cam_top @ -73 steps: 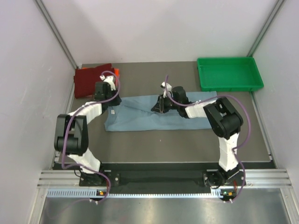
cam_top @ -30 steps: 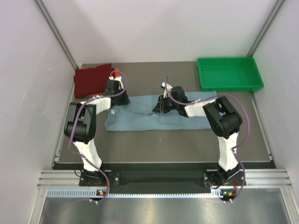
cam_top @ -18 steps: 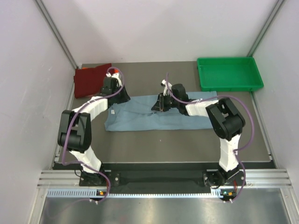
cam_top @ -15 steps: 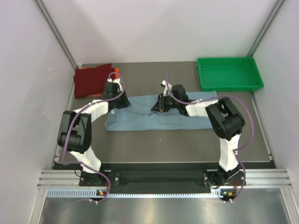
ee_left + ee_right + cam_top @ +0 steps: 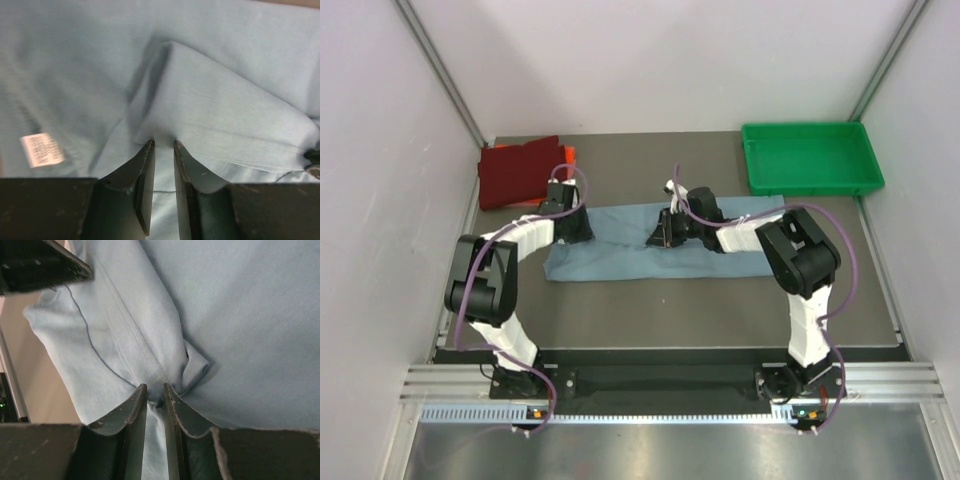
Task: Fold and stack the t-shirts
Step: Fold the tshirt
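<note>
At the far left of the table (image 5: 670, 310), the red shirt (image 5: 518, 172) and orange shirt (image 5: 569, 153) lie folded. The blue shirt (image 5: 620, 255) lies mid-table as a long strip, judged half-folded and not yet stacked. Left claw (image 5: 163, 145) and right claw (image 5: 152, 387) are each nearly together, only the right pinching a ridge of its cloth

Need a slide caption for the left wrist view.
Left gripper slightly open by a raised fold of the grey-blue t-shirt, white care label lying nearby.
</note>
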Robot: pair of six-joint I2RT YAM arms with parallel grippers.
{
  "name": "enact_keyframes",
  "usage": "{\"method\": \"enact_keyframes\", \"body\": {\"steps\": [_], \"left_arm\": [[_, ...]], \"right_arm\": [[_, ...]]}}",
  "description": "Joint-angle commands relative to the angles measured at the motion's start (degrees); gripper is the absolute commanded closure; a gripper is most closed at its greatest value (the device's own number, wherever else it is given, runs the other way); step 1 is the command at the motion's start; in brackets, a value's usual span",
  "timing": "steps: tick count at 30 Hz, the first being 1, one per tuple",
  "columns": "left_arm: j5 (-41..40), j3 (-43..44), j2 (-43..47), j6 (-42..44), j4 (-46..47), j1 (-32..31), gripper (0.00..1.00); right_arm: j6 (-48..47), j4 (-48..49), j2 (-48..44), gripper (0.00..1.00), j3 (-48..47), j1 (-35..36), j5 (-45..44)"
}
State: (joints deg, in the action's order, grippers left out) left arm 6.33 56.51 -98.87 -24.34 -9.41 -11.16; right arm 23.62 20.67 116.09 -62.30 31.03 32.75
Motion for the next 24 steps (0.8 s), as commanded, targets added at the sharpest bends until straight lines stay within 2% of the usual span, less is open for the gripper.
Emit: {"method": "enact_keyframes", "body": {"steps": [1, 7, 13, 21, 24], "left_arm": [[-5.53, 4.56, 1.92, 0.6, -6.4, 0.08, 0.73], [-3.71, 8.35, 8.77, 0.79, -15.81, 0.08, 0.72], [0.7, -2.18, 15.1, -2.72, -13.97, 0.08, 0.73], [-5.79, -15.89, 21.78, -7.74, -12.21, 0.08, 0.73], [-13.07, -18.27, 22.93, -9.23, -12.39, 0.17, 0.73]], "right_arm": [[-3.75, -4.39, -2.18, 0.8, -1.41, 0.7, -1.46], [-1.82, -5.9, -9.56, 0.74, -0.45, 1.66, -1.3], [1.42, -3.36, -9.84, 0.74, 2.09, 4.48, 0.38], [1.61, -0.8, -7.2, 0.74, 8.33, 5.27, 0.47], [1.17, 0.16, -6.85, 0.74, 10.88, 4.92, -1.11]]}}
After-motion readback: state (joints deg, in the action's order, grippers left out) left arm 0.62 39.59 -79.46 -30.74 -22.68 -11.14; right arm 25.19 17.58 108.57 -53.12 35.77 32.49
